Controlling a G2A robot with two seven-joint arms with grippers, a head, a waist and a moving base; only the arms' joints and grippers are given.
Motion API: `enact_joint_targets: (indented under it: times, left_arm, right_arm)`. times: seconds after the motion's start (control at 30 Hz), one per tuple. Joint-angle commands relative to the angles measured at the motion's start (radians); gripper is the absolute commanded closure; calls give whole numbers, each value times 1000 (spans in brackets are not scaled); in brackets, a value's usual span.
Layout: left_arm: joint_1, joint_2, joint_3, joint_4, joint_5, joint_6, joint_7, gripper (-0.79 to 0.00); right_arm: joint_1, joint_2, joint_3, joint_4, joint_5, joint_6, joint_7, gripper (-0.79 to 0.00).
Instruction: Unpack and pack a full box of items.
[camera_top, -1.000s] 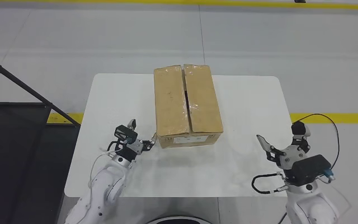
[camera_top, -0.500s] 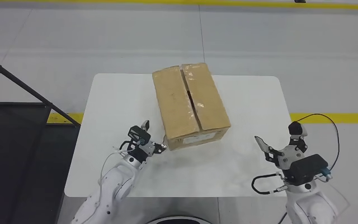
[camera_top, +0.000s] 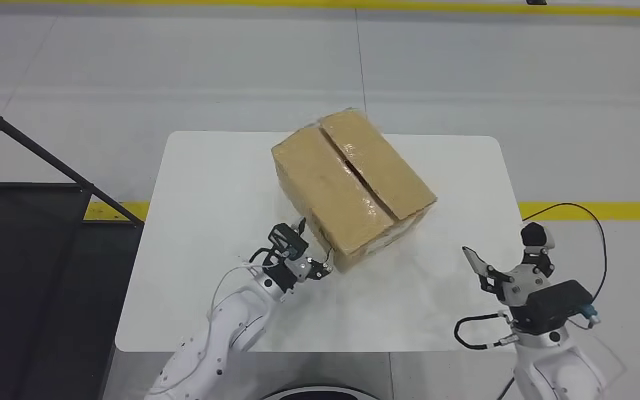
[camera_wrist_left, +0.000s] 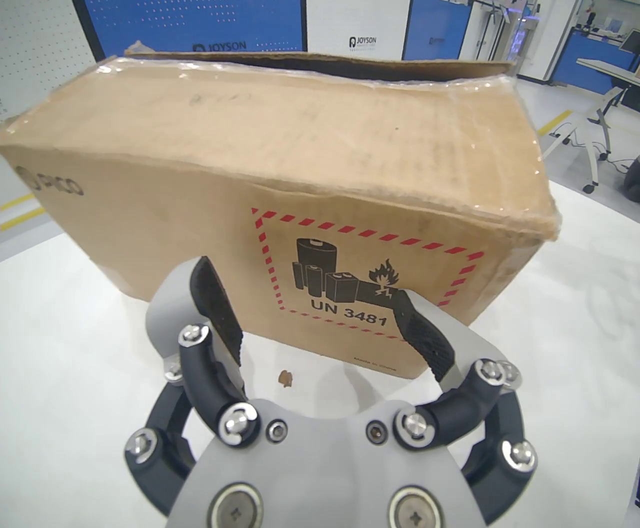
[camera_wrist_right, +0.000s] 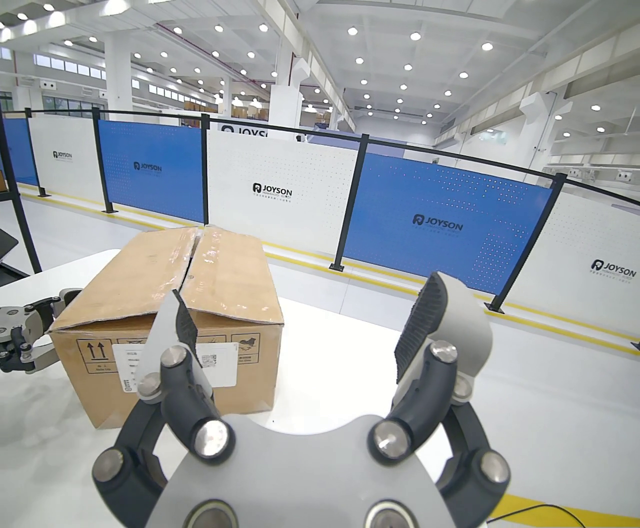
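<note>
Cardboard box is found on the white table, a little behind the centre and turned askew to the table edges, with one bottom corner pointed toward the near edge. Top flaps are seen folded down and not quite met along a centre seam, with the clear tape split. A slight gap is noted where the seam reaches the end face. A white shipping label is borne on that end face. A battery hazard mark with a red dashed border is printed on a long side.

Left gripper is positioned low over the table, just beside the near corner of the box and facing the side with the hazard mark. Jaws are held apart, with nothing between them. One fingertip is seen overlapping the mark. Contact with the cardboard cannot be confirmed.

A small brown scrap is noted on the table surface between the left gripper and the box.

Right gripper is held near the table's near right corner, well apart from the box. Jaws are spread wide and nothing is gripped.
</note>
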Motion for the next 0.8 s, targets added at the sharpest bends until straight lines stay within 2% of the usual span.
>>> enact_joint_targets:
  times: [0.0, 0.27, 0.43, 0.6, 0.77]
  left_arm:
    - [-15, -5, 22, 6, 3, -3, -8, -785]
    - [-65, -29, 111, 33, 20, -11, -26, -785]
    - [-64, -32, 108, 28, 25, -4, -2, -785]
    - [7, -8, -9, -37, 20, -10, 48, -785]
    - [122, 27, -225, -133, -28, -28, 109, -785]
  right_arm:
    - [-3, 0, 6, 4, 6, -1, -5, -785]
    - [-7, -3, 26, 17, 24, -11, -17, -785]
    - [-6, -4, 29, 3, 25, -13, -5, -785]
    - [-5, -5, 26, -14, 26, -11, 23, -785]
    - [-3, -5, 18, -26, 18, -20, 25, -785]
